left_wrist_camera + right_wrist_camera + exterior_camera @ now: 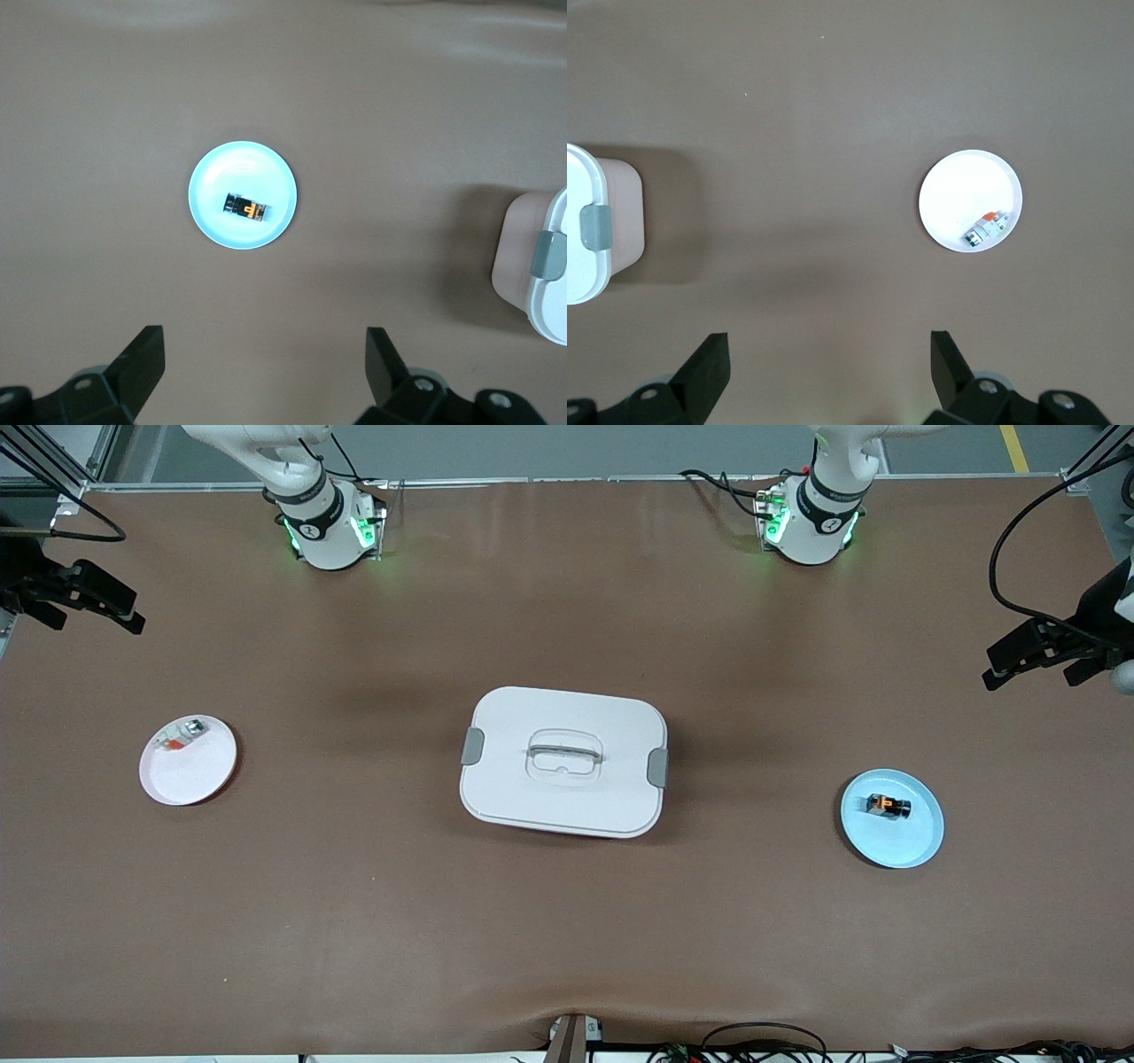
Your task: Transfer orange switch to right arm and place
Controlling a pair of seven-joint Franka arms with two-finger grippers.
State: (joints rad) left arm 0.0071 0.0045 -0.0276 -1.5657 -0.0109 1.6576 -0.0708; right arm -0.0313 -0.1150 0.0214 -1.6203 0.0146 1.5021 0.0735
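The orange switch [889,806], a tiny black part with an orange section, lies on a light blue plate [917,849] toward the left arm's end of the table. It also shows in the left wrist view [248,208] on that plate [266,164]. My left gripper [1032,671] hangs open and empty high over the bare table at that end, apart from the plate; its jaws [266,363] stand wide apart. My right gripper [93,613] hangs open and empty [830,367] high over the table's other end.
A white lidded box [563,762] with grey clips stands mid-table, its edge showing in both wrist views [549,266] [585,230]. A white plate [190,775] [957,186] toward the right arm's end holds a small whitish part with red-orange and green bits [182,735] [985,227].
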